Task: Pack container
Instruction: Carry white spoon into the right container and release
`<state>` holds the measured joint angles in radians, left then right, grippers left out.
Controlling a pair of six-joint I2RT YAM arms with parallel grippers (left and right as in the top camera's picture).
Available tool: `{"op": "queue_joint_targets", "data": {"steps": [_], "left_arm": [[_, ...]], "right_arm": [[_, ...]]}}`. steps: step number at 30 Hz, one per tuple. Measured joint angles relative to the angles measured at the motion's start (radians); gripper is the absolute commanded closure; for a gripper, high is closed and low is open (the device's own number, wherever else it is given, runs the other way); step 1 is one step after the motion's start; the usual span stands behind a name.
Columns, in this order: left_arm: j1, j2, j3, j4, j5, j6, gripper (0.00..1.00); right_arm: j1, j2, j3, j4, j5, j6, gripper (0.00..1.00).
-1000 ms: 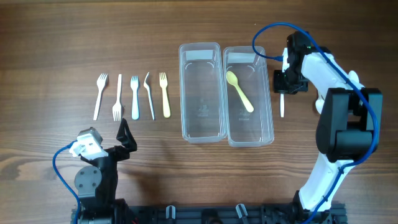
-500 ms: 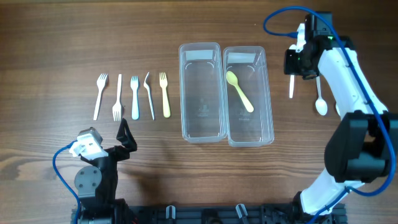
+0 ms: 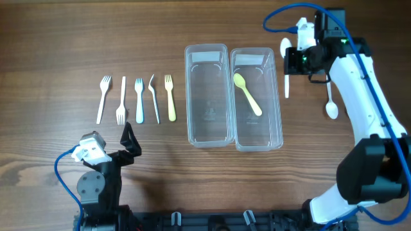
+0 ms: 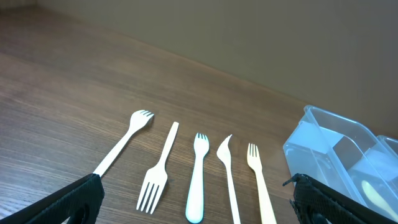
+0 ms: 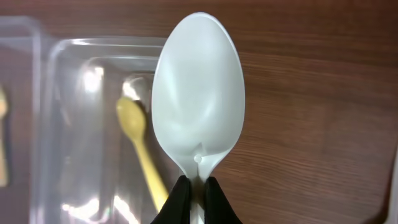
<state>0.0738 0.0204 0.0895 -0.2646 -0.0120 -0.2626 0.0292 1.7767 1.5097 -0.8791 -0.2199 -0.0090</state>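
We see the right pincer (image 5: 196, 191) closed tight on the neck of a white spoon (image 5: 198, 106), its two dark fingertips pinching just under the bowl, which points away from the wrist camera. From overhead this spoon hangs just beside the outer long wall of the right container (image 3: 260, 131), with its handle running alongside that wall. We think it is lifted off the tabletop (image 3: 64, 38), though the top view does not let us judge its height. The right container is clear plastic and holds a yellow spoon (image 3: 248, 94) lying slantwise, bowl toward the far end. The left container (image 3: 209, 109), also clear, sits right against its neighbour along the long side. A second white spoon (image 3: 331, 106) lies on the tabletop farther right, beside the arm and apart from both containers. Left of the containers, five pieces lie side by side in a row: a white fork (image 3: 103, 97), a second white fork (image 3: 121, 101) with its tines toward the near edge, a pale blue fork (image 3: 139, 100), a white fork on its side and a yellow fork (image 3: 170, 97). The left pincer (image 3: 128, 140) sits near its base on the near side of that row, its jaws spread wide with nothing between them.
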Motion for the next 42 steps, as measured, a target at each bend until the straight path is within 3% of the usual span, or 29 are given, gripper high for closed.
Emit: {"op": "queue_joint_targets", "data": {"steps": [13,14,15,16,25,30,35,42], "left_arm": [[0.000,0.000,0.000,0.000,0.000,0.000,0.00],[0.000,0.000,0.000,0.000,0.000,0.000,0.00],[0.000,0.000,0.000,0.000,0.000,0.000,0.00],[0.000,0.000,0.000,0.000,0.000,0.000,0.00],[0.000,0.000,0.000,0.000,0.000,0.000,0.00],[0.000,0.000,0.000,0.000,0.000,0.000,0.00],[0.000,0.000,0.000,0.000,0.000,0.000,0.00],[0.000,0.000,0.000,0.000,0.000,0.000,0.00]], "right_arm": [[0.140,-0.006,-0.002,-0.002,-0.064,-0.004,0.93],[0.147,-0.006,-0.004,-0.002,-0.064,-0.004,0.76],[0.151,-0.006,-0.006,-0.001,-0.064,-0.004,0.46],[0.154,-0.006,-0.010,0.003,-0.064,-0.005,0.38],[0.154,-0.006,-0.018,0.006,-0.058,-0.013,0.33],[0.118,-0.006,0.031,-0.047,0.058,-0.016,0.25],[-0.012,-0.024,0.113,-0.060,0.234,-0.049,0.30],[-0.212,-0.037,0.115,-0.079,0.301,-0.083,0.41]]}}
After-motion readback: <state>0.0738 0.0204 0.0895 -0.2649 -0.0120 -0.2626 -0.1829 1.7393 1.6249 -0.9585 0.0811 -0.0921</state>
